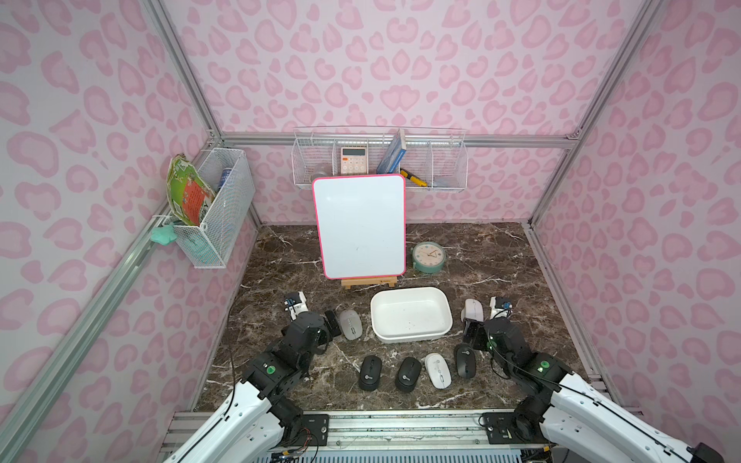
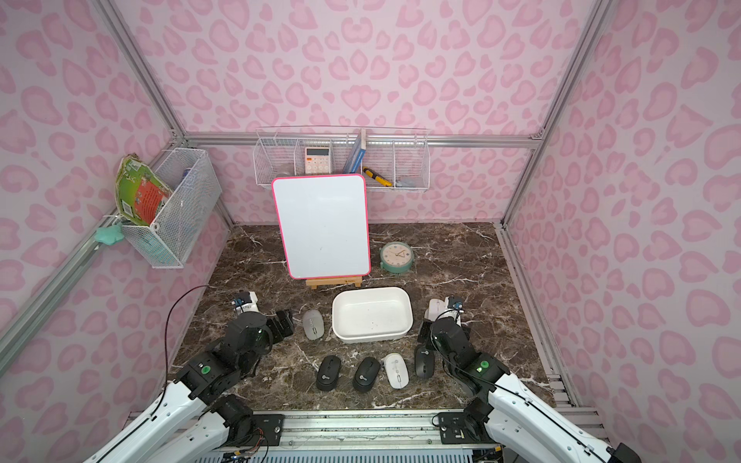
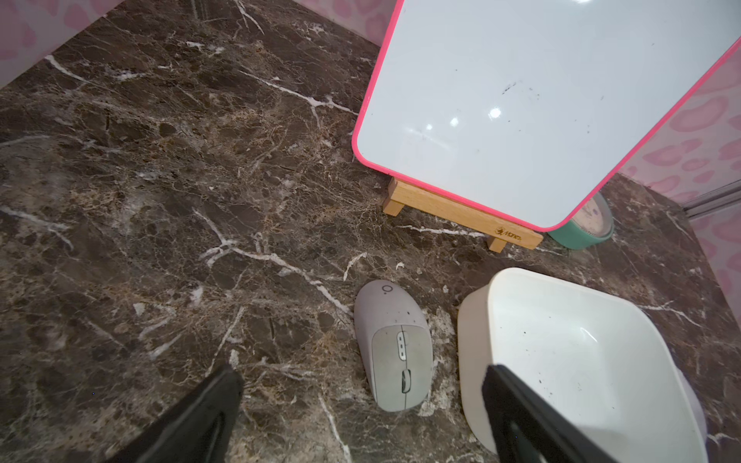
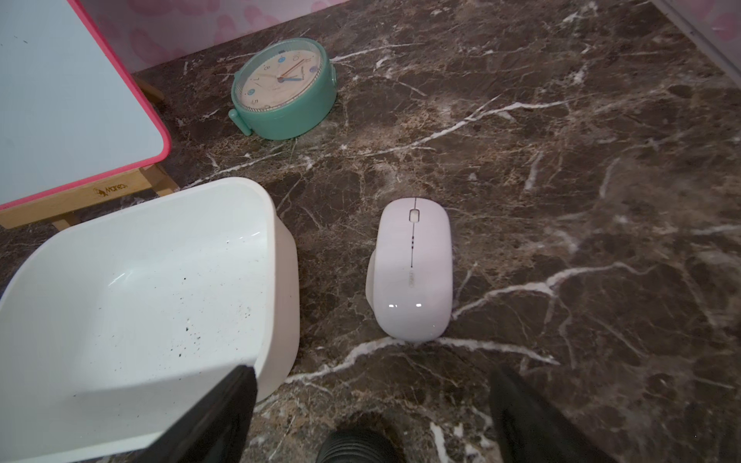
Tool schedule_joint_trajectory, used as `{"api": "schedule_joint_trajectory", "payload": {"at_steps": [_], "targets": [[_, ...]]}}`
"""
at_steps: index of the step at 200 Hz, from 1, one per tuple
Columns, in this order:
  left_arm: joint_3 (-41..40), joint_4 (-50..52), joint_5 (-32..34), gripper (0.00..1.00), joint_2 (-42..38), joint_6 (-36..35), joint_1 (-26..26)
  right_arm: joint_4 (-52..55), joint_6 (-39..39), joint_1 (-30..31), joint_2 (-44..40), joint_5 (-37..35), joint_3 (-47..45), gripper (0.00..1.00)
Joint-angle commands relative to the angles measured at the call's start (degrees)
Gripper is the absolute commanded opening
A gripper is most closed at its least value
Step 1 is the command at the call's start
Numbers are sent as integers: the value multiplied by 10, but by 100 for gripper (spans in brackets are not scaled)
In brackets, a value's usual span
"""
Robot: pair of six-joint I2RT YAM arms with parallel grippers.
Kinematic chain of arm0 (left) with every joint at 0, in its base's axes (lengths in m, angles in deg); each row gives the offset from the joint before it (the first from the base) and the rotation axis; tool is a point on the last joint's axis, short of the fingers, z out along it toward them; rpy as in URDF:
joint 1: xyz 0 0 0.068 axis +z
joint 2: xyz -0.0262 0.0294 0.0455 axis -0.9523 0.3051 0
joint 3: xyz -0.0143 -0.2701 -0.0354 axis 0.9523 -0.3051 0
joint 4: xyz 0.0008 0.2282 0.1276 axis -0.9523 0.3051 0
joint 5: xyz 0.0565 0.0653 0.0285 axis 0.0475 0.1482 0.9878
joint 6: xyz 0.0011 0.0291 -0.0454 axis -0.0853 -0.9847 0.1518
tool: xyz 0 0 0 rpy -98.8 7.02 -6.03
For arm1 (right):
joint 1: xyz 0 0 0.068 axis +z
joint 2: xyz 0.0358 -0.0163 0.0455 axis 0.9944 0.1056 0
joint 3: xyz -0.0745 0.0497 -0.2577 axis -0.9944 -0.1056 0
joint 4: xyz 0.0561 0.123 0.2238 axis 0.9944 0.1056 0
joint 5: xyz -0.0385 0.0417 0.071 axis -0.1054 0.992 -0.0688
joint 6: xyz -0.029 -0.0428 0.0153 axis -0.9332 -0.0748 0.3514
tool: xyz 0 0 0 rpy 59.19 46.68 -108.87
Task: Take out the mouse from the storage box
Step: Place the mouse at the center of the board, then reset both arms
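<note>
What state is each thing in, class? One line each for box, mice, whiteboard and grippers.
Storage box: empty.
Grey mouse: on the table, beside the box.
White mouse: on the table, box's other side.
Front-row mice: four, on the table.
Whiteboard: blank, on its easel.
Left gripper: open, empty.
Right gripper: open, empty.

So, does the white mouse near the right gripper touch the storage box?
Apart. The right wrist view shows a strip of bare marble table between the white mouse and the outer wall of the storage box.
</note>
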Motion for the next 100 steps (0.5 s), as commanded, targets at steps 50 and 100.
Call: {"api": "schedule_joint_trajectory", "payload": {"at_steps": [50,100], "targets": [[133,-157,89,99,245,-132,29,-222,-164,-105,87,9,18,99],[62,-391,175,99,217,-273,103,-272,-198,-227,122,56,28,99]]}}
